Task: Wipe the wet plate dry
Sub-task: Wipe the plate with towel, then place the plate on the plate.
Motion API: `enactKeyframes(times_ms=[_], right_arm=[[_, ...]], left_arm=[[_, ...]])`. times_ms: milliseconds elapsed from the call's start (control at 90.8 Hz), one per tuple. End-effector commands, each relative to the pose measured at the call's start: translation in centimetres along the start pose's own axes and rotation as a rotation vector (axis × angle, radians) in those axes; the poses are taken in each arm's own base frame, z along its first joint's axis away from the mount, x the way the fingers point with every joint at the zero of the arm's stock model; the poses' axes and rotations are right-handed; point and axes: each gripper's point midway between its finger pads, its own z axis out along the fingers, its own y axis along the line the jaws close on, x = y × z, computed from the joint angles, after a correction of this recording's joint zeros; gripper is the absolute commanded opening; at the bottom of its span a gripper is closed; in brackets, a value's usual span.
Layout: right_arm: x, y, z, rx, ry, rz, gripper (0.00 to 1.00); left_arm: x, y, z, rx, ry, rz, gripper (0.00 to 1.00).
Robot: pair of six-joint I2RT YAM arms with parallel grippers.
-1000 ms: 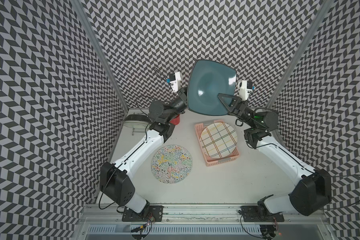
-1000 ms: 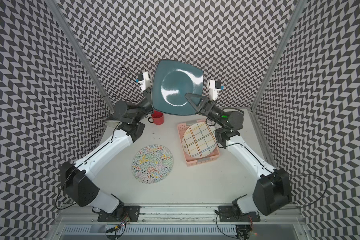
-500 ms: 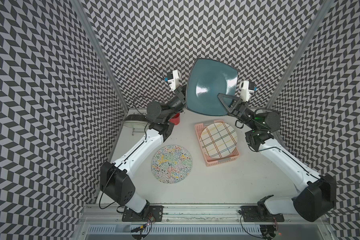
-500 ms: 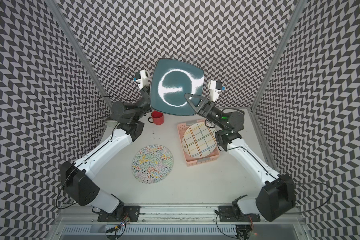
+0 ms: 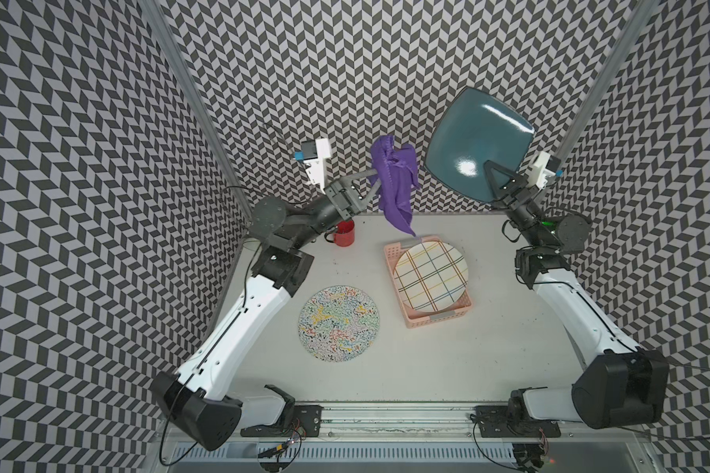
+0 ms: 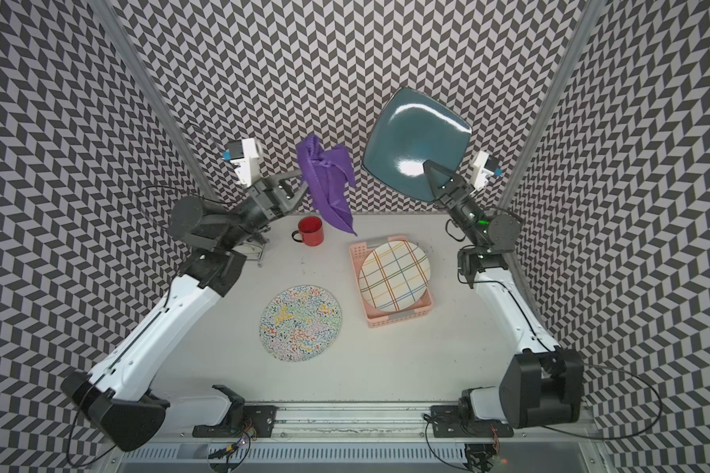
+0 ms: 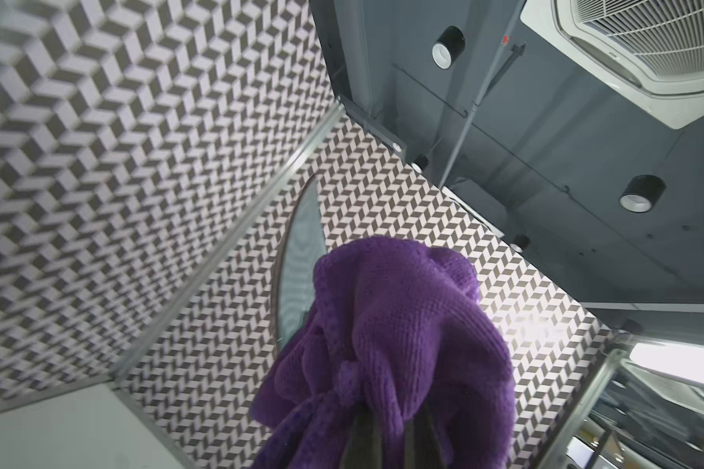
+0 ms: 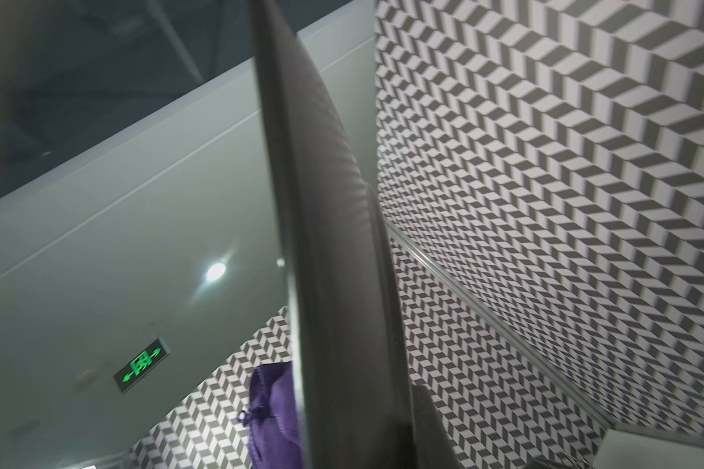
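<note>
The wet plate point(image 5: 480, 143) point(image 6: 417, 143) is a glossy teal square, held up high on edge at the back right. My right gripper point(image 5: 488, 168) point(image 6: 427, 166) is shut on its lower rim. In the right wrist view the plate point(image 8: 334, 264) shows edge-on between the jaws. My left gripper point(image 5: 376, 180) point(image 6: 304, 180) is raised to the left of the plate and is shut on a bunched purple cloth point(image 5: 394, 180) point(image 6: 328, 184) that hangs down. Cloth and plate are apart. The left wrist view shows the cloth point(image 7: 403, 325) covering the fingers, with the plate's edge point(image 7: 301, 260) behind it.
On the table stand a red mug point(image 5: 345, 233), a round plate with coloured squiggles point(image 5: 339, 323), and a pink basket point(image 5: 410, 323) holding a plaid plate point(image 5: 431, 272). A wire stand point(image 6: 255, 245) sits under the left arm. Patterned walls close in the back and sides.
The plate has swung right and up, away from the left gripper. The purple cloth, hidden behind the plate before, now hangs in plain sight. The left arm drew slightly left.
</note>
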Motion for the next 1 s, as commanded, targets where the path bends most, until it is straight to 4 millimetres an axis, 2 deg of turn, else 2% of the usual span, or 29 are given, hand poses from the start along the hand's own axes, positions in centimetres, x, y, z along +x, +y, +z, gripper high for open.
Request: enactKeyframes(times_ms=[0, 44, 110, 231, 364, 463, 584, 694, 870, 925, 991], right_arm=[[2.6, 0.7, -0.5, 0.024, 0.061, -0.095, 0.0], [4.8, -2.0, -0.6, 0.117, 0.124, -0.102, 0.0], [8.6, -4.8, -0.4, 0.205, 0.225, -0.123, 0.0], [18.2, -9.6, -0.4, 0.334, 0.481, -0.14, 0.0], [27.7, -12.5, -0.5, 0.358, 0.738, -0.113, 0.0], [32.6, -14.4, -0.4, 0.37, 0.861, -0.112, 0.0], [36.7, -16.5, -0.3, 0.366, 0.941, -0.08, 0.0], [39.6, -18.0, -0.6, 0.374, 1.016, -0.057, 0.0], [43.2, -22.0, -3.3, 0.461, 1.114, -0.016, 0.0], [43.8, -23.0, -4.2, 0.49, 1.132, -0.013, 0.04], [44.0, -24.0, -5.2, 0.533, 1.148, -0.026, 0.15]], left_arm=[[-0.8, 2.2, -2.5, -0.197, 0.028, 0.149, 0.0], [-1.4, 3.2, -3.2, -0.274, 0.021, 0.172, 0.0], [-2.1, 4.5, -3.9, -0.38, 0.008, 0.203, 0.0], [-2.6, 4.9, -4.1, -0.415, 0.005, 0.25, 0.0], [-1.8, 5.7, -3.8, -0.396, 0.025, 0.226, 0.0], [-1.5, 6.1, -3.8, -0.389, 0.024, 0.211, 0.0], [-1.3, 6.4, -3.8, -0.391, 0.024, 0.208, 0.0], [-1.1, 6.6, -3.9, -0.395, 0.031, 0.205, 0.0], [-0.6, 7.3, -4.1, -0.407, 0.041, 0.192, 0.0], [-0.5, 7.4, -4.1, -0.409, 0.043, 0.193, 0.0], [-0.5, 7.6, -4.0, -0.411, 0.044, 0.193, 0.0]])
